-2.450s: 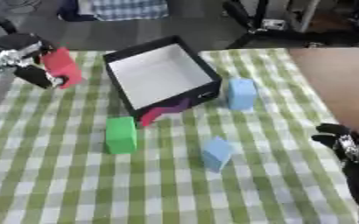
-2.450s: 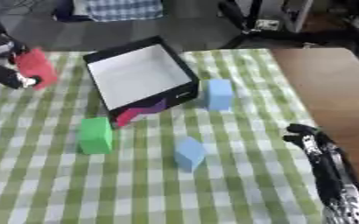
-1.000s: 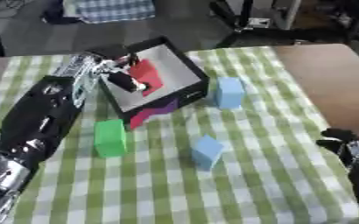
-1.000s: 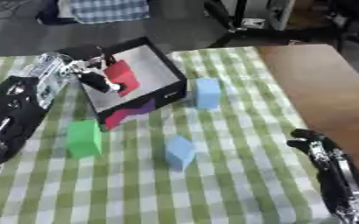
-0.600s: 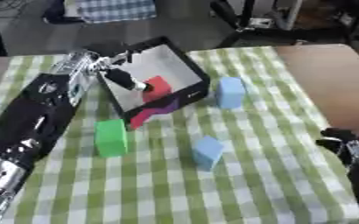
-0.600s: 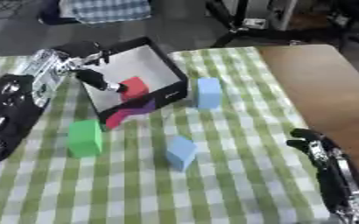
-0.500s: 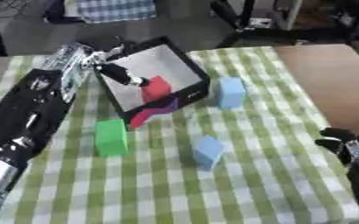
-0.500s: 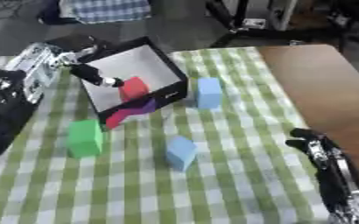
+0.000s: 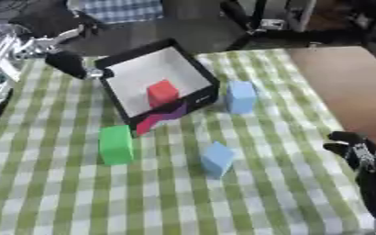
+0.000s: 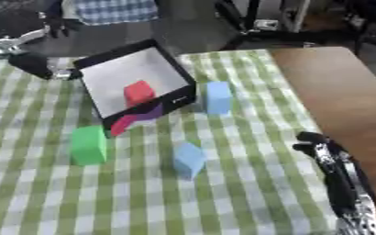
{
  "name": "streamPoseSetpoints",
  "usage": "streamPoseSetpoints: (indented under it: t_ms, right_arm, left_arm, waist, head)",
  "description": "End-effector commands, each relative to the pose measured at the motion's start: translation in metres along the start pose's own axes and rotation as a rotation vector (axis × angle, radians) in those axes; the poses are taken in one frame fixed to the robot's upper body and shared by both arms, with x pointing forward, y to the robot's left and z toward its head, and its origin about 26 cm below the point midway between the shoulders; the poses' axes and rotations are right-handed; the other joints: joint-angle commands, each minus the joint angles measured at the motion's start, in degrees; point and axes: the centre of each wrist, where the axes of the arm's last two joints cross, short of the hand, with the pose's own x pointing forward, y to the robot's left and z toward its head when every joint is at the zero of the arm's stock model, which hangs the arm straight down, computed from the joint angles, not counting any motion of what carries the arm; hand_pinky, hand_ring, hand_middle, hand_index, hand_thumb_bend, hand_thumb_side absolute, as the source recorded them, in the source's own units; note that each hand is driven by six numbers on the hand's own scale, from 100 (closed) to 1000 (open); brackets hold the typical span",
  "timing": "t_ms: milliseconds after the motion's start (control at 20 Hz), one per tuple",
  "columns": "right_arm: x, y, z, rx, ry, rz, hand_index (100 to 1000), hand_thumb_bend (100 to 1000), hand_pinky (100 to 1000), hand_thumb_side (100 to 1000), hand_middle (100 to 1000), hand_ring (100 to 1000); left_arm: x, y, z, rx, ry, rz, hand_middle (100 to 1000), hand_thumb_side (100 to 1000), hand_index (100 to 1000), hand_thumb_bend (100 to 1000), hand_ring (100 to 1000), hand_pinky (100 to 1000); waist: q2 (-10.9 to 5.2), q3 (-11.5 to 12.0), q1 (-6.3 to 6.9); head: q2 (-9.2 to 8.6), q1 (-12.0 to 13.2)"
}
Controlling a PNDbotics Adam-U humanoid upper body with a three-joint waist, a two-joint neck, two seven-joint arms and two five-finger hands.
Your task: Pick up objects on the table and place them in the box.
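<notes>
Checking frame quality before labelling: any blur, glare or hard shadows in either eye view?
Left eye view: soft throughout, left hand smeared, red block and box edges fuzzy. Right eye view: equally soft; right hand blurred. Lighting even, shadows faint, no glare in either view.

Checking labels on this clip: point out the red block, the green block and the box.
red block [image 9: 162, 92], left eye view, its front face, inside the box.
green block [image 9: 116, 144], left eye view, its front face.
box [image 9: 193, 74], left eye view, its right wall.

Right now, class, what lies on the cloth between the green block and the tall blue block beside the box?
The left eye view shows the box's front corner between the green block and tall blue block.
</notes>
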Motion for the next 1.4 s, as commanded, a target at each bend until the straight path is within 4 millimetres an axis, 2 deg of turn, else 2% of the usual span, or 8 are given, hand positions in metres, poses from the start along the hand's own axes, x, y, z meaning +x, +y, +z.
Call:
streamPoseSetpoints:
  t_ms: [50, 350, 500, 650, 850, 1050, 1400]
  right_arm:
    - [0.005, -0.007, -0.002, -0.005, -0.018, 0.029, 737, 100, 884, 771, 703, 713]
    - [0.006, -0.006, -0.004, 0.004, -0.022, 0.029, 736, 100, 884, 772, 703, 713]
    - [0.006, -0.005, -0.005, 0.007, -0.024, 0.028, 736, 100, 884, 772, 703, 713]
    - [0.007, -0.005, -0.005, 0.009, -0.025, 0.028, 736, 100, 884, 772, 703, 713]
    - [0.007, -0.005, -0.005, 0.010, -0.025, 0.028, 736, 100, 884, 772, 703, 713]
    - [0.007, -0.005, -0.005, 0.011, -0.024, 0.029, 736, 100, 884, 772, 703, 713]
    - [0.007, -0.005, -0.005, 0.013, -0.024, 0.028, 736, 100, 885, 773, 703, 713]
  left_arm:
    - [-0.004, 0.007, 0.025, -0.061, -0.066, -0.080, 731, 716, 931, 588, 702, 775]
    - [0.022, -0.027, 0.051, -0.220, -0.179, -0.047, 721, 723, 921, 583, 693, 772]
    - [0.034, -0.029, 0.061, -0.253, -0.191, -0.007, 719, 720, 916, 584, 691, 771]
    - [0.046, -0.021, 0.068, -0.275, -0.205, 0.029, 717, 721, 913, 582, 690, 770]
    - [0.055, -0.016, 0.068, -0.313, -0.207, 0.104, 716, 713, 911, 577, 688, 767]
    - [0.054, -0.016, 0.065, -0.335, -0.173, 0.198, 722, 684, 919, 556, 693, 767]
    - [0.061, -0.031, 0.051, -0.338, -0.042, 0.232, 738, 690, 936, 605, 708, 769]
  waist:
    - [-1.14, 0.0, 0.81]
    - [-0.98, -0.5, 0.87]
    - [-0.95, -0.7, 0.92]
    - [-0.91, -0.8, 0.94]
    - [-0.91, -0.9, 0.94]
    - [-0.95, -0.9, 0.93]
    - [-0.96, -1.0, 0.89]
  head:
    - [-0.09, -0.3]
    - [-0.09, -0.1]
    - [-0.09, -0.1]
    - [-0.09, -0.1]
    - [-0.09, -0.1]
    - [-0.09, -0.3]
    - [-0.09, -0.4]
